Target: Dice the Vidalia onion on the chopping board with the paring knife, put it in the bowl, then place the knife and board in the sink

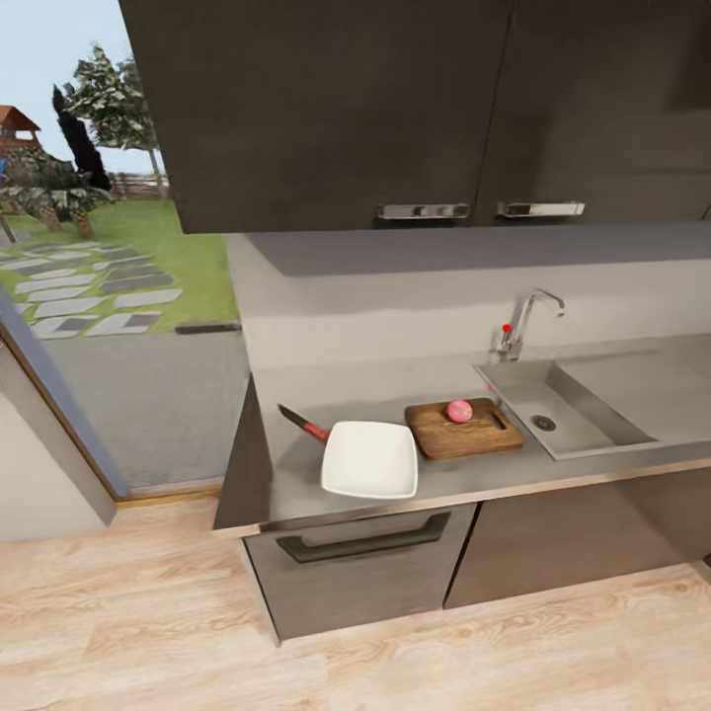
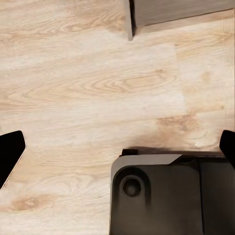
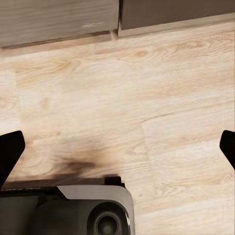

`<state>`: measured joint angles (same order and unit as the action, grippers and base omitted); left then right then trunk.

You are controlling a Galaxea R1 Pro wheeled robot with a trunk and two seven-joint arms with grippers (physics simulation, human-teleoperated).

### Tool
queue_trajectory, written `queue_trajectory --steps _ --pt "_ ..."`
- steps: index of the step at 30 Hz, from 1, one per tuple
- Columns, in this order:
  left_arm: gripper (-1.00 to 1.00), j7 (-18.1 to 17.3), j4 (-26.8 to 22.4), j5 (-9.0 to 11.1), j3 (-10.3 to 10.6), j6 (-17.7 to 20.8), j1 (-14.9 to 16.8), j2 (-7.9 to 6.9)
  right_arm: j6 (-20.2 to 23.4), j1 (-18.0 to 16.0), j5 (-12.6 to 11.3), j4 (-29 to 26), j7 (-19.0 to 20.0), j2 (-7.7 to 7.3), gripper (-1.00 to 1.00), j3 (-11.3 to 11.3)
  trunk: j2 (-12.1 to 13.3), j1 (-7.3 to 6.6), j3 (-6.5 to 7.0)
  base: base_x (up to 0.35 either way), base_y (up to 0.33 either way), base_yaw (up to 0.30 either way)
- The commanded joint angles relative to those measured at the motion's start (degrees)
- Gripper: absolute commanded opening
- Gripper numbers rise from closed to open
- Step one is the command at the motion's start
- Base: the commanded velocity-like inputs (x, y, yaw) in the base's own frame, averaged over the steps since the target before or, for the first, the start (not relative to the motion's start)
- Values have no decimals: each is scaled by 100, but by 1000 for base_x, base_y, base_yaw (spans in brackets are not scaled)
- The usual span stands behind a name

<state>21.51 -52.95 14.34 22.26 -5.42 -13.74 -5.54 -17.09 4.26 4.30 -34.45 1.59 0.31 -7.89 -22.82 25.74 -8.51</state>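
Countertop with sink toward its right end, chopping board beside the basin bearing the onion ready for dicing, bowl at the front edge, paring knife just behind it; both grippers spread wide, empty, above the floor.

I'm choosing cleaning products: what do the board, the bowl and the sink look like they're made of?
The chopping board looks like brown wood with visible grain. The bowl is plain smooth white, possibly ceramic or plastic. The sink is matte grey, maybe brushed metal or stone composite.
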Motion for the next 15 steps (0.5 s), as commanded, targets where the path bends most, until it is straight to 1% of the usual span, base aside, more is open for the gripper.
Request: queue_trajectory --steps 1,3,6,15 --pt "100 38 -2 60 33 -29 3 -9 -9 2 45 -10 17 5 100 -29 -10 4 1 0 314 -70" --pt "100 38 3 60 37 -29 3 -8 -7 2 45 -10 17 5 100 -29 -10 4 20 0 296 -70" --pt "100 38 7 60 40 -29 3 -8 -10 1 45 -10 17 5 100 -29 -10 4 48 0 142 -70" --pt "100 38 4 58 40 -29 3 -8 -6 3 44 -10 17 5 100 -29 -10 4 132 0 24 -70"
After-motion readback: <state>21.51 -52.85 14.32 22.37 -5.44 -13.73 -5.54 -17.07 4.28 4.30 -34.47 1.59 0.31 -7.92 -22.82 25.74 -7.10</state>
